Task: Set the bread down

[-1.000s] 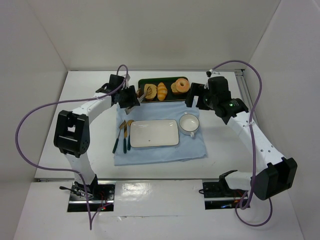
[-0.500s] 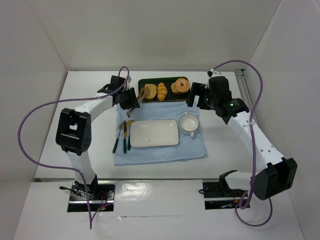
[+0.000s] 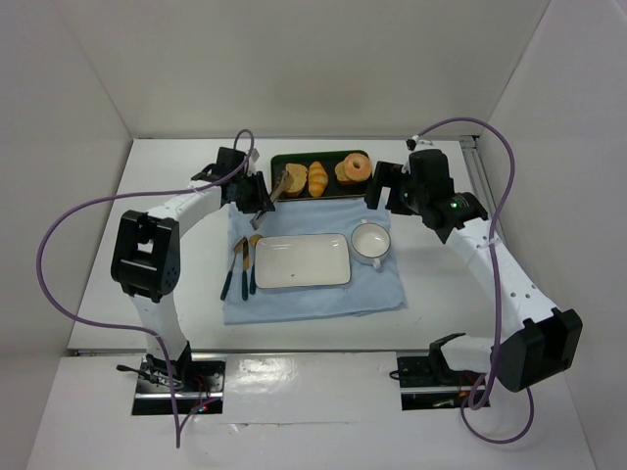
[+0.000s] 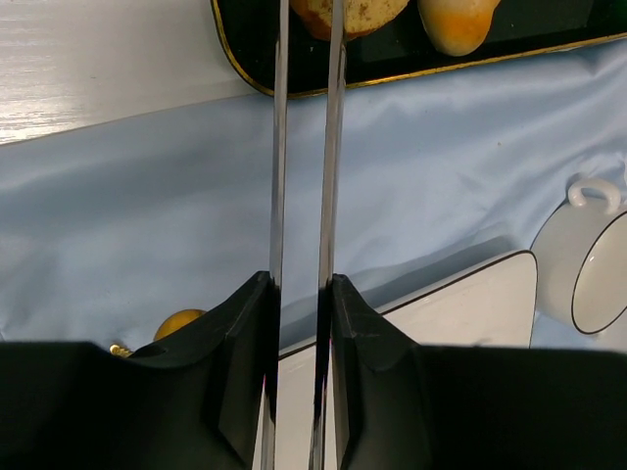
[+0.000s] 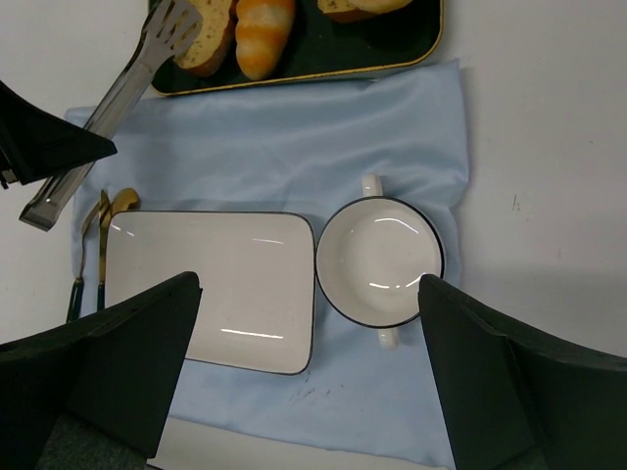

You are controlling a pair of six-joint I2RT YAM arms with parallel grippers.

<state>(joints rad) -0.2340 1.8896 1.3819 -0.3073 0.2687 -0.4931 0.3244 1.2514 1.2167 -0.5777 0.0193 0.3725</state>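
The bread [image 3: 294, 179], a tan slice with a brown crust, lies at the left end of the dark tray [image 3: 328, 157]. It also shows in the left wrist view [image 4: 367, 12] and the right wrist view [image 5: 208, 41]. My left gripper [image 3: 251, 196] is shut on metal tongs [image 4: 279, 147], in the left wrist view [image 4: 299, 286]. The tongs [image 5: 118, 98] reach onto the tray, their tips at the bread's left end; I cannot tell if they pinch it. My right gripper [image 3: 387, 186] is open and empty above the cup [image 5: 380, 259], in the right wrist view [image 5: 309, 294].
An orange croissant [image 3: 317, 177] and a doughnut share the tray. A white rectangular plate [image 3: 301, 260] and the cup [image 3: 371, 243] sit on a blue cloth [image 3: 313, 299]. Gold cutlery with dark handles [image 3: 240, 266] lies left of the plate.
My left gripper has closed on the tongs, whose tips stay at the bread. The right arm has hardly moved.
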